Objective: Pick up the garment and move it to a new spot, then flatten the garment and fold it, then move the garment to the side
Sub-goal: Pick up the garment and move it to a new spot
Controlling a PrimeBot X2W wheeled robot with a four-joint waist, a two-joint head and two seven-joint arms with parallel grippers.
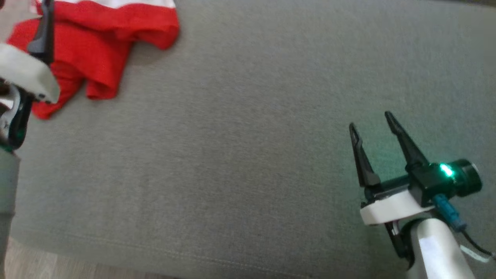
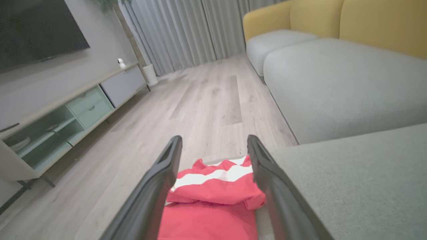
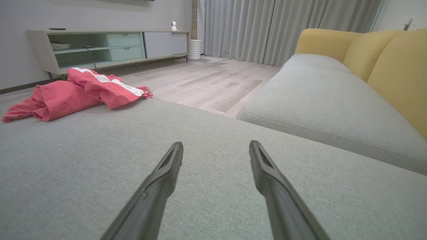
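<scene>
The garment is red with a white stripe and lies bunched at the far left of the grey seat cushion. My left gripper is open and hovers over the garment, one finger on each side of the cloth, nothing gripped. In the head view one of its dark fingers crosses the red cloth. Low on the right, well away from the garment, my right gripper stands open above bare cushion. Seen from the right wrist, that gripper is empty and the garment lies far off to the left.
The cushion's front edge runs along the bottom, with wood floor beyond the garment's end. A second grey seat with a yellow backrest adjoins on the right. A low TV cabinet stands against the wall.
</scene>
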